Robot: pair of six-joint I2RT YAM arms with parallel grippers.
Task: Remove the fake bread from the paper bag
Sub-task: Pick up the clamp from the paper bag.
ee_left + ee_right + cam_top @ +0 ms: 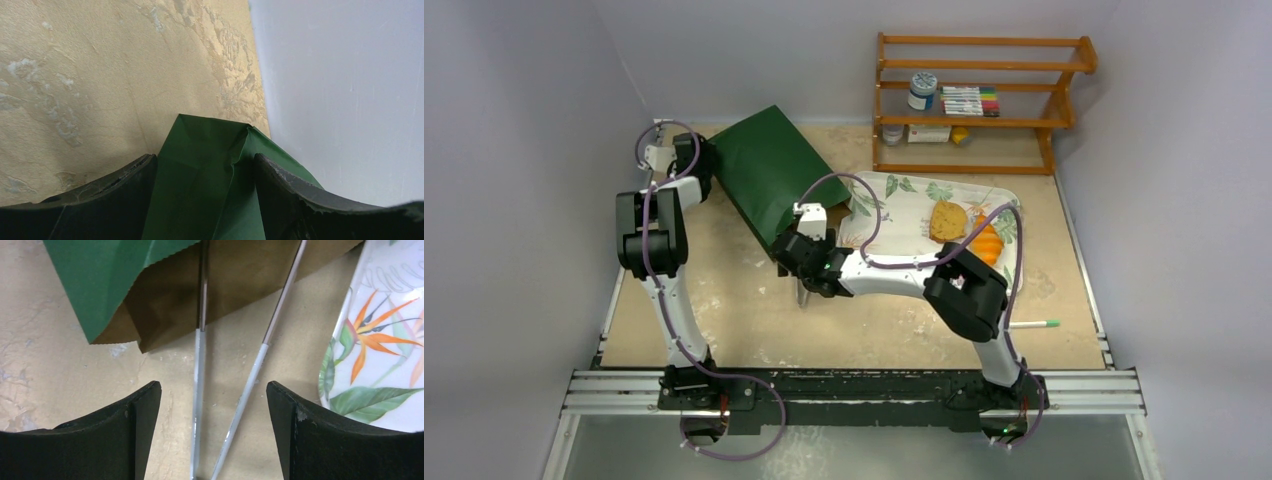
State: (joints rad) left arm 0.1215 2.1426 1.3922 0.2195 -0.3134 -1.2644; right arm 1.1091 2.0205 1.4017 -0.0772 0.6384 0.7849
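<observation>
The dark green paper bag (769, 180) lies on its side, its brown-lined mouth (235, 275) facing the near right. My left gripper (702, 165) is partly open around the bag's folded bottom end (200, 135) at the back left, with green paper filling the gap between its fingers (205, 159). My right gripper (796, 262) is open just in front of the mouth (213, 385). Metal tongs (197, 370) lie between its jaws untouched, with their arms reaching into the bag. A speckled tan bread piece (947, 221) and an orange ridged roll (987, 243) lie on the leaf-patterned tray (904, 200). The bag's inside is partly hidden.
A wooden shelf (979, 100) with a jar, markers and small boxes stands at the back right. A green-capped pen (1034, 324) lies near the right front. The tray's rim (345, 335) is close to my right finger. Grey walls close in on three sides.
</observation>
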